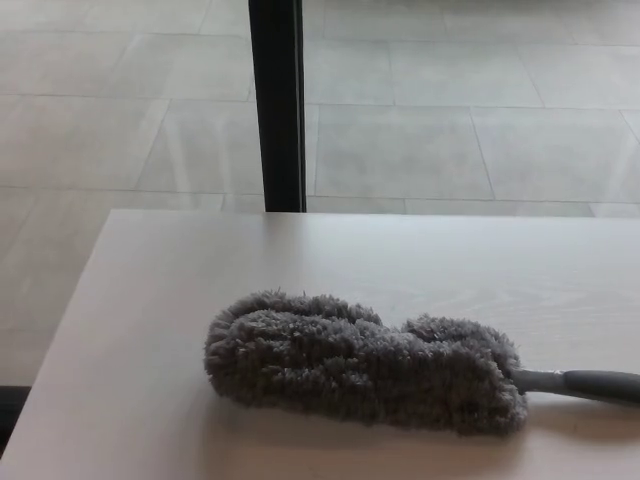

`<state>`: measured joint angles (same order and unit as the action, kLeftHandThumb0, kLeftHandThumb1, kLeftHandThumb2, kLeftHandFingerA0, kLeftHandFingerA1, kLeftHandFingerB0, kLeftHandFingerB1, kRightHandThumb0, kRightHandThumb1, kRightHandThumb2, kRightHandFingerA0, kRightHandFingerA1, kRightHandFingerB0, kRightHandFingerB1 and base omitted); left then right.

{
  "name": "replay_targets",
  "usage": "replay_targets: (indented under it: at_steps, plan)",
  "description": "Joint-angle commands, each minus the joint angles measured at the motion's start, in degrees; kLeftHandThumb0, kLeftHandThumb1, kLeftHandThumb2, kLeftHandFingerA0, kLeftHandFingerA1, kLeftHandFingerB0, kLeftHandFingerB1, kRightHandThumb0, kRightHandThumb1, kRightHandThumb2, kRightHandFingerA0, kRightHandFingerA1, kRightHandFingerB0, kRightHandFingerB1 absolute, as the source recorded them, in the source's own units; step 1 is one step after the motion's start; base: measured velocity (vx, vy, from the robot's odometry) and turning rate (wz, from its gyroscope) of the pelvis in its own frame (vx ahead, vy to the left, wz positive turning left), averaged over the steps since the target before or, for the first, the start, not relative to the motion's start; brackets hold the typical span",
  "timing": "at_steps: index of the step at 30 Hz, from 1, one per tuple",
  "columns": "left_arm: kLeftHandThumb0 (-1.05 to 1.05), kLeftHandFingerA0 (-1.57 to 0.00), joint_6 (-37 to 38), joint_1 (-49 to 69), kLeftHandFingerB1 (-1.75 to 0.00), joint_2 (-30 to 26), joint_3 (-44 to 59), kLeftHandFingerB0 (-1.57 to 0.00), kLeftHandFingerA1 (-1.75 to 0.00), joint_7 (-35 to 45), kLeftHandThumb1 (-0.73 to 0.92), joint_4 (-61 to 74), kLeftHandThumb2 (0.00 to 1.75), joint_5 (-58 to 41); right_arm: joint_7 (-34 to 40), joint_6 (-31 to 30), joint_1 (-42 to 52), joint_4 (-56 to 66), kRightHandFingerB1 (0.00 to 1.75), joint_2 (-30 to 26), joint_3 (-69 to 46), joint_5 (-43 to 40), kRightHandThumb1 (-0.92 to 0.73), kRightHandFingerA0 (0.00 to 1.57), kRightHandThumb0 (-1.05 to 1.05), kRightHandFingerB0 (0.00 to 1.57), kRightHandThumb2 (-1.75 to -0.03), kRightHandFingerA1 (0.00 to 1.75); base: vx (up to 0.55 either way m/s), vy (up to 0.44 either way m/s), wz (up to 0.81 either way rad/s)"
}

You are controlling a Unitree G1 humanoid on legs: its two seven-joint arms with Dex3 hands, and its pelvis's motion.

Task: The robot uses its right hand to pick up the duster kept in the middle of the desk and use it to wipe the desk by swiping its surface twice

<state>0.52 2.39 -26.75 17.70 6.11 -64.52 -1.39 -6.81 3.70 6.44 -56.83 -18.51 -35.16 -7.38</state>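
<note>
- So there's a grey fluffy duster (362,363) lying flat on the worktop (150,330), sitting in the lower middle of the head view.
- The fuzzy head runs left to right, fat rounded end toward the left, and it's got a little dip in the top edge about two thirds along.
- Its grey handle (583,383) sticks out of the right end of the fluff and runs off the right edge of the picture, so I can't see where it ends.
- Worktop is a pale, light wood-look surface; its left edge slants in from the bottom left corner, and the far edge runs straight across behind the duster.
- Neither robot hand shows anywhere, left or right, so can't tell what the fingers are doing. Nothing is touching the duster.
- Beyond the worktop there's a pale tiled floor (450,110) and a black vertical post (277,100) standing just left of centre.
</note>
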Motion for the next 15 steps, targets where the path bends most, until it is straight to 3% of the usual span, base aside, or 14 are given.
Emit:
replay_targets:
  at_steps: [1,2,3,4,5,6,7,8,9,10,11,12,13,15]
  plan:
    - [-0.95,-0.89,-2.4,-2.4,-1.02,-4.4,6.4,-0.25,-1.36,4.7,0.25,-5.0,1.48,-6.7,-2.3,2.4,-3.3,-2.9,0.59,-5.4,-14.7,-16.5,-0.63,0.24,-0.76,0.05,-0.95,0.75,0.0,0.0,0.0]
    - [-0.92,-1.01,-2.2,-2.4,-1.02,-4.3,6.1,-0.32,-1.37,4.1,0.25,-5.1,1.43,-6.1,-1.7,2.3,-3.7,-2.7,0.6,-6.2,-15.7,-16.6,-0.62,0.23,-0.79,0.07,-0.96,0.74,0.0,0.0,0.0]
    - [-0.96,-0.8,-1.9,-2.4,-1.14,-4.2,6.0,-0.54,-1.27,3.5,0.21,-5.2,1.48,-5.7,-1.7,2.1,-4.0,-2.4,0.6,-7.0,-16.5,-16.6,-0.79,0.09,-0.79,0.0,-0.62,0.86,0.0,0.0,0.0]
    - [-0.94,-0.9,-1.7,-2.3,-1.14,-4.1,6.2,-0.53,-1.33,2.9,0.24,-5.3,1.44,-5.6,-1.6,1.8,-4.8,-1.8,0.56,-8.1,-17.3,-16.8,-0.49,0.04,-0.41,0.01,-1.07,0.58,0.0,0.0,0.0]
    - [-0.94,-0.9,-1.5,-2.3,-1.14,-4.1,6.4,-0.53,-1.33,2.8,0.24,-5.4,1.44,-5.7,-1.1,1.7,-5.4,-1.4,0.56,-8.7,-17.8,-16.8,-0.49,0.04,-0.41,0.01,-1.07,0.58,0.0,0.0,0.0]
    - [-0.91,-0.76,-0.8,-2.1,-1.29,-4.2,6.1,-0.51,-1.39,2.9,0.11,-5.7,1.52,-5.0,-0.2,2.2,-8.4,-0.8,0.55,-10.6,-18.5,-16.7,-0.47,0.05,-0.41,0.0,-1.06,0.59,0.0,0.0,0.0]
    - [-0.95,-0.9,-1.3,-2.2,-1.13,-4.1,6.9,-0.48,-1.35,2.7,0.25,-5.8,1.43,-5.7,0.0,1.8,-9.5,1.0,0.54,-11.2,-18.4,-16.3,-0.45,0.06,-0.41,0.0,-1.05,0.59,0.0,0.0,0.0]
    - [-0.95,-0.9,-1.3,-2.1,-1.13,-4.1,7.0,-0.48,-1.35,2.7,0.25,-5.9,1.43,-5.7,-0.1,1.8,-9.7,0.9,0.54,-11.3,-18.6,-16.1,-0.45,0.06,-0.41,0.0,-1.05,0.59,0.0,0.0,0.0]
    - [-0.97,-0.77,-0.8,-2.0,-1.18,-4.1,6.8,-0.54,-1.27,3.3,0.19,-6.2,1.41,-5.3,-1.9,1.3,-12.3,3.0,0.5,-12.5,-18.7,-16.7,-0.79,0.08,-0.75,0.11,-0.64,0.78,0.0,0.0,0.0]
    - [-0.91,-0.73,-0.9,-2.2,-1.31,-4.1,7.0,-0.53,-1.38,3.2,0.11,-6.3,1.52,-5.4,-2.0,1.1,-13.1,4.1,0.55,-12.8,-18.2,-16.3,-0.62,0.2,-0.8,0.13,-0.97,0.71,0.0,0.0,0.0]
    - [-0.97,-0.77,-1.1,-2.8,-1.2,-4.0,6.9,-0.59,-1.29,2.9,0.18,-6.9,1.42,-5.1,-3.2,-0.4,-15.3,6.2,0.51,-13.8,-17.5,-16.3,-0.61,0.24,-0.79,0.1,-0.98,0.68,0.0,0.0,0.0]
    - [-1.03,-1.08,-1.2,-3.1,-1.32,-3.5,8.1,-0.78,-1.51,3.3,0.21,-6.8,1.43,-6.3,-4.6,-0.4,-17.7,13.1,0.5,-12.3,-15.7,-17.1,-0.78,0.25,-0.78,0.16,-0.63,0.93,0.0,0.0,0.0]
    - [-0.92,-0.8,-1.3,-3.1,-1.34,-3.4,7.8,-0.62,-1.43,3.2,0.1,-6.7,1.51,-6.1,-3.2,-3.0,-17.9,23.6,0.51,-9.8,-12.8,-17.1,-0.62,0.25,-0.75,0.1,-0.99,0.69,0.0,0.0,0.0]
    - [-1.0,-0.84,-1.2,-3.0,-1.26,-3.2,7.5,-0.67,-1.35,3.1,0.16,-6.7,1.41,-5.8,-3.5,-4.8,-18.2,29.5,0.51,-8.4,-11.0,-17.5,-0.61,0.16,-0.79,0.04,-0.99,0.67,0.0,0.0,0.0]
